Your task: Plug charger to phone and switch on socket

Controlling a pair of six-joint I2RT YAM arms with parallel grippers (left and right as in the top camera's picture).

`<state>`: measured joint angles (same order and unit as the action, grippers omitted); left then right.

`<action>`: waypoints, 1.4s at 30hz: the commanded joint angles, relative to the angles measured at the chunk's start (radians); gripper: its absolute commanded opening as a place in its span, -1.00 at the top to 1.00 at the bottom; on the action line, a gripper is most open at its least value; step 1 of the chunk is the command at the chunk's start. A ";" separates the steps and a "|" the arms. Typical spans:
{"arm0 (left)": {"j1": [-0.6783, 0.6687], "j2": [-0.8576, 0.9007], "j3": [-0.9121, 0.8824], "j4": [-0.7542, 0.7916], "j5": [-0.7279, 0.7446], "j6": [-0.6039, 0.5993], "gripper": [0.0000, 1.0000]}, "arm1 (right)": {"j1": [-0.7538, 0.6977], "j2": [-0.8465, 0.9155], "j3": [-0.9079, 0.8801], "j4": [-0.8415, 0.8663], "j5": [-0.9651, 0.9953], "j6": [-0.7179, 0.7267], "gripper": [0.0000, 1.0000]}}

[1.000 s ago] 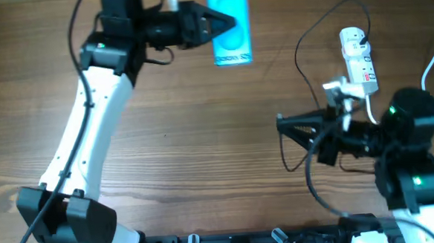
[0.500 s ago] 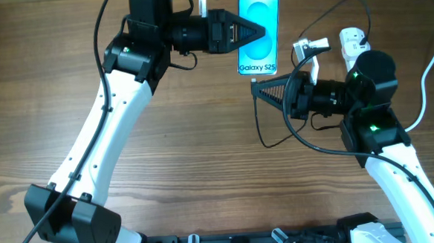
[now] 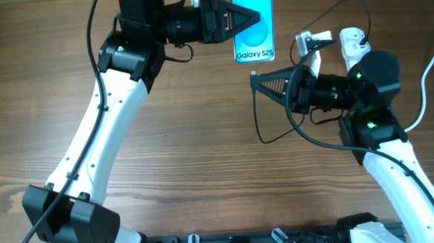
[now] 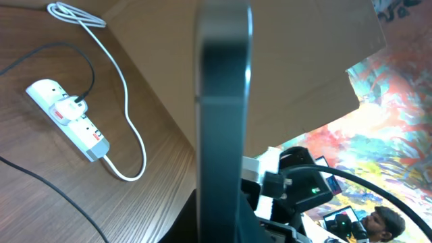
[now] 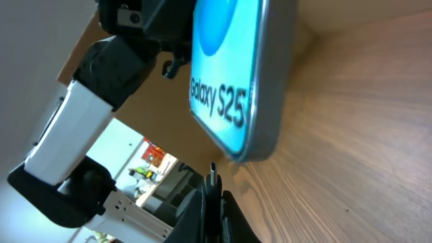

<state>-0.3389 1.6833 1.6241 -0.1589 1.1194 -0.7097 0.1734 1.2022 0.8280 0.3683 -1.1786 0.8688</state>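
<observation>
Well, closest to the robot, a loose bend of the charger hangs in the air, at 6 o'clock from the right gripper. I think that slack is there so the cable does not tug back when the plug goes in. The right gripper is pinched tight on the charger, just behind its small plug tip. Only the tip pokes out past the fingers. Holding it so close to the end should keep the tip from wobbling. The tip points to 12 o'clock, at the bottom edge of the phone. It sits just beside that edge with a small gap, so it is not in yet.

A bit farther, at 2 o'clock on the table, the socket lies flat. From above it is partly hidden under the right arm. The charger's far end goes into it, and its thick white lead curls away. I cannot tell if its red switch is on or off. That looks like a job for later.

Farthest, at 1 o'clock, is the phone, screen up. The left gripper is closed on its 9 o'clock side and has it firmly. I think that stops the phone sliding when the plug pushes, and it leaves the bottom edge free. The phone does not rest on the wood.
</observation>
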 commanded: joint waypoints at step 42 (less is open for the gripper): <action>0.003 -0.027 0.014 0.010 0.017 -0.006 0.92 | -0.026 0.085 0.008 0.235 -0.034 0.159 0.91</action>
<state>-0.3393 1.6833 1.6241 -0.1585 1.1202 -0.7132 0.1432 1.2755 0.8272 0.5789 -1.2282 1.0035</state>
